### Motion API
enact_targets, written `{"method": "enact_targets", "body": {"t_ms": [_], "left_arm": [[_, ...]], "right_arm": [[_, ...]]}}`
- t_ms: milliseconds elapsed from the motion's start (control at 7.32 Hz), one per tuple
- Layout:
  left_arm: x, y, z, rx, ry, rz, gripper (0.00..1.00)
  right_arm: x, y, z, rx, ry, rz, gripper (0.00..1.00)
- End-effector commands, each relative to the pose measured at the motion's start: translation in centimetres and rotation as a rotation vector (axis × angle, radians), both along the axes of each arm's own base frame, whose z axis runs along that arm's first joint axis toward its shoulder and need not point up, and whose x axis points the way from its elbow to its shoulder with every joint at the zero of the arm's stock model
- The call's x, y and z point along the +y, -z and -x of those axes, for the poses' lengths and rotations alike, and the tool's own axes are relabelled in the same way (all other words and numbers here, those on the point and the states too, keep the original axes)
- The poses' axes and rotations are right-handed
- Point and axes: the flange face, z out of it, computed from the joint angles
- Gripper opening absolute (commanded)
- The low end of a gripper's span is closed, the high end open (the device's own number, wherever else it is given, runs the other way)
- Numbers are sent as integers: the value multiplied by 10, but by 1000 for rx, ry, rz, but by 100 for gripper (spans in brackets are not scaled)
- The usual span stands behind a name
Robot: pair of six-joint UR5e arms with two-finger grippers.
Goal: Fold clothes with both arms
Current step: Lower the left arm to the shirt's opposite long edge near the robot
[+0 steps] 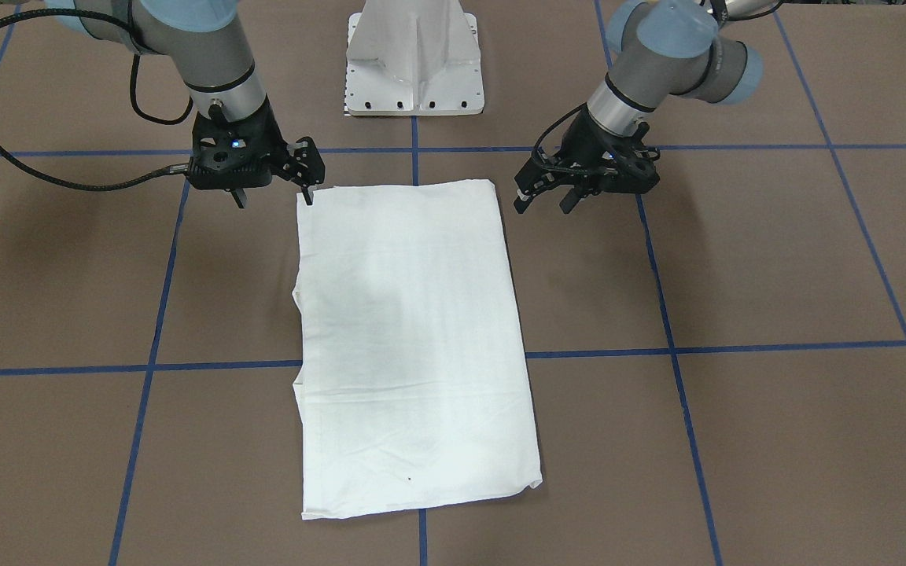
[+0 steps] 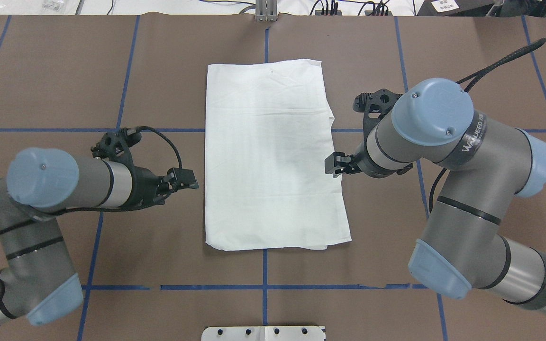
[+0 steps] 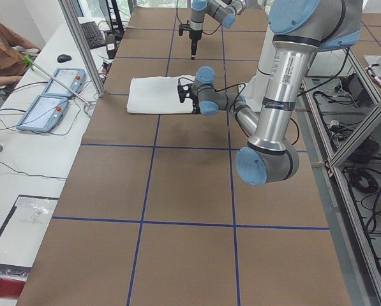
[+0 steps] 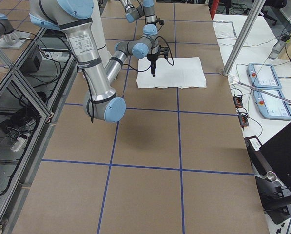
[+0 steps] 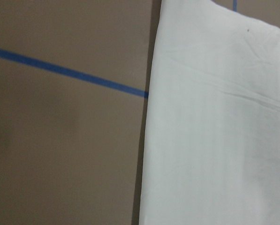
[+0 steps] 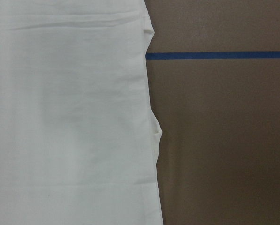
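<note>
Parted jaws are seen on the right arm's black two-finger gripper [image 1: 274, 198], at the upper left of the front-facing view. Nothing is held. Its fingers are held well above the table, by the middle of the white cotton shirt's left edge.

The left arm's black two-finger gripper [image 1: 545, 206], at the upper right of that view, is likewise spread and empty, and is held above the table beside the middle of the shirt's right edge, apart from the cloth.

The shirt is laid flat in the middle of the frame as a folded upright rectangle, plain side up and lightly creased, on the brown paper-covered table [image 1: 775, 259] marked with blue tape lines [image 1: 736, 347]. Two lines are crossed by the cloth. In both wrist views a long edge of the shirt is shown.
</note>
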Motion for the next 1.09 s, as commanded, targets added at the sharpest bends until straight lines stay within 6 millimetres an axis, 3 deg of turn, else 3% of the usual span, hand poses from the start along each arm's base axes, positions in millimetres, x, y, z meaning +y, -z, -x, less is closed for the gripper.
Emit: {"method": "enact_targets", "body": {"t_ms": [0,137,410,546,820,956], "left_arm": [[60,-2,-47,-15,-9,71,100],[81,-2,-61,-13,-28,95,100],[82,-6,-64,-22,-20,95,100],[81,1,-68,-18,-21,95,98],[75,40,-89,-69,-23,109,95],[73,31,-94,-87,-22,112,94]], "right_arm": [[4,4,1,-8,2,1,100],[5,3,3,-6,5,1,100],[6,4,5,-7,8,0,100],[7,6,6,-10,10,-2,100],[6,8,6,-13,10,-4,100],[6,8,7,-13,10,-4,100]]}}
